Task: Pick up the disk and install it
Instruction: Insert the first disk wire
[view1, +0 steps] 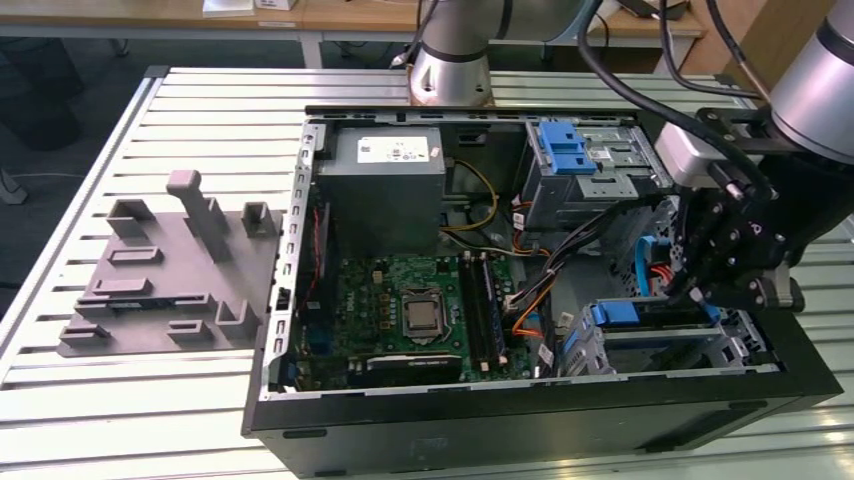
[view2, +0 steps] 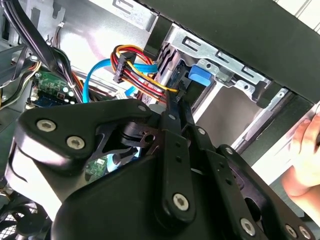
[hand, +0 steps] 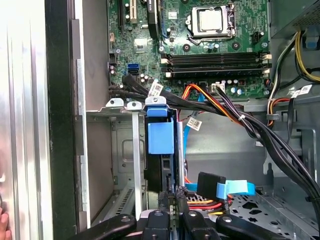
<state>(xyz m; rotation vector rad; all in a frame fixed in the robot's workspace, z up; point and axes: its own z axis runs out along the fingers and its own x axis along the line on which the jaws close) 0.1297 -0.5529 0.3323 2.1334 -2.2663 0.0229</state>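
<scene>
The disk (view1: 643, 316) stands on edge in the drive cage (view1: 721, 350) at the front of the open computer case, towards the exterior view's right, blue carrier tab up. In the first wrist view the disk (hand: 161, 137) runs edge-on between the cage's metal walls, its blue tab near the cage mouth. In the second wrist view the blue tab (view2: 199, 76) lies just past the fingertips. My gripper (view1: 705, 292) reaches down into the case at that cage. Its black fingers (hand: 164, 218) sit close together on the disk's near edge, and the gripper (view2: 179, 104) looks shut on it.
Orange, red and blue cables (hand: 215, 192) crowd beside the cage. The motherboard (view1: 414, 310), a grey power-supply box (view1: 387, 190) and an upper cage with a blue latch (view1: 574, 150) fill the case. A grey fixture (view1: 174, 270) lies on the slatted table. A hand (view2: 305, 155) rests outside the case wall.
</scene>
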